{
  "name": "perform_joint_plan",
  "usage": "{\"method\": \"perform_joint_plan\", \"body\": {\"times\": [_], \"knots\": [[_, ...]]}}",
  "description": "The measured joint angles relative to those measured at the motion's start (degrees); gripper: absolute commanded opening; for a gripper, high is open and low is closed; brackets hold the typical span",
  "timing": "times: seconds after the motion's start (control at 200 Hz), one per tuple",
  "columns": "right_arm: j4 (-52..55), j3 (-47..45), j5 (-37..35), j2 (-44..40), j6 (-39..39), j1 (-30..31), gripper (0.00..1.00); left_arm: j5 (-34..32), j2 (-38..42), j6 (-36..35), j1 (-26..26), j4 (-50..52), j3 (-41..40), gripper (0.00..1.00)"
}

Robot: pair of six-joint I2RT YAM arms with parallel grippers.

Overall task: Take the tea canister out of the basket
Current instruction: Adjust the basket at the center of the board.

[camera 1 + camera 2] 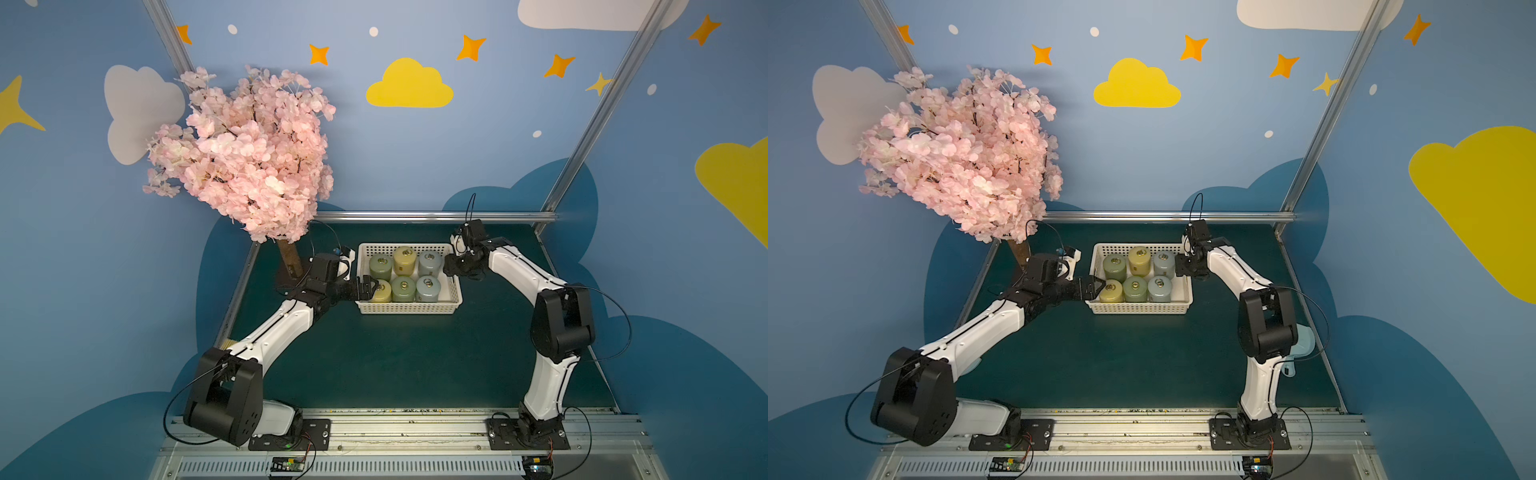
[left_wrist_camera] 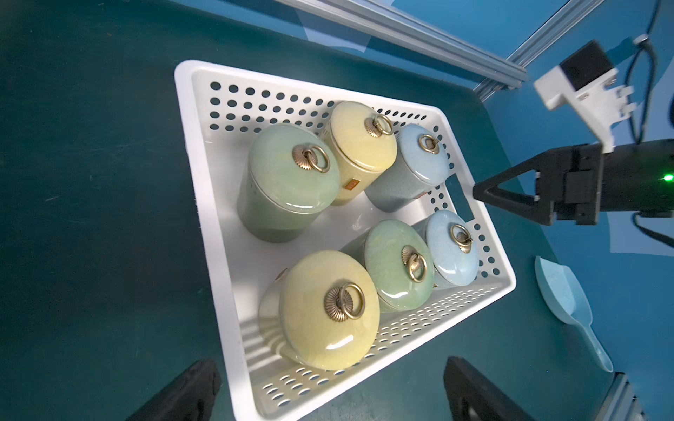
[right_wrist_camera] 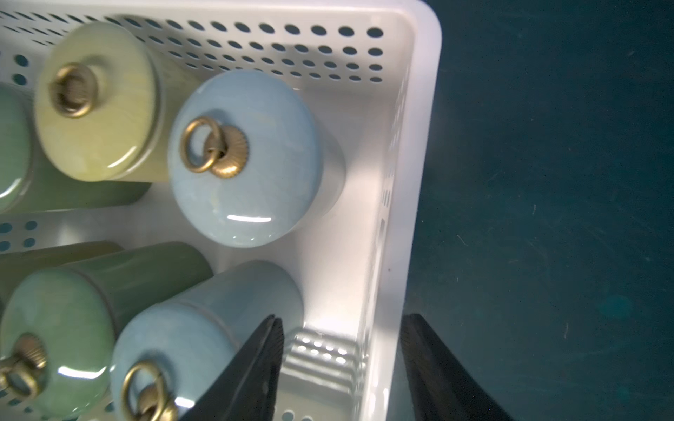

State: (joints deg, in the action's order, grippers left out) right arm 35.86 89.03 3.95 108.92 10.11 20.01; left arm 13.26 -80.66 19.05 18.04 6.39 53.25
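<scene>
The green table (image 1: pixel 374 365) carries the white basket (image 1: pixel 409 308) between the two grippers, with six tea canisters (image 1: pixel 404 288) standing inside it. The left gripper (image 1: pixel 370 288), spread wide, hangs over the basket end beside a yellow canister (image 2: pixel 328 310). The right gripper (image 3: pixel 343 319), jaws apart, straddles the opposite end wall, its inner finger (image 3: pixel 255 364) beside a blue canister (image 3: pixel 197 339).
</scene>
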Motion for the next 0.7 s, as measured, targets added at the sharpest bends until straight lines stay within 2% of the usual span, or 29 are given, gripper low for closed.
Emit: {"method": "perform_joint_plan", "body": {"times": [0.27, 0.596, 0.701], "knots": [[-1.57, -9.42, 0.04, -11.65, -0.42, -0.2, 0.71, -3.04, -2.49, -4.2, 2.93, 6.19, 5.07, 1.0], [-4.2, -23.41, 0.13, -26.36, -2.34, -0.22, 0.98, -4.24, -5.81, -9.79, 4.39, 11.63, 8.61, 1.0], [-6.16, -28.06, 0.24, -31.8, -2.89, -0.22, 0.98, -4.35, -6.64, -11.61, 4.81, 13.31, 10.21, 1.0]]}}
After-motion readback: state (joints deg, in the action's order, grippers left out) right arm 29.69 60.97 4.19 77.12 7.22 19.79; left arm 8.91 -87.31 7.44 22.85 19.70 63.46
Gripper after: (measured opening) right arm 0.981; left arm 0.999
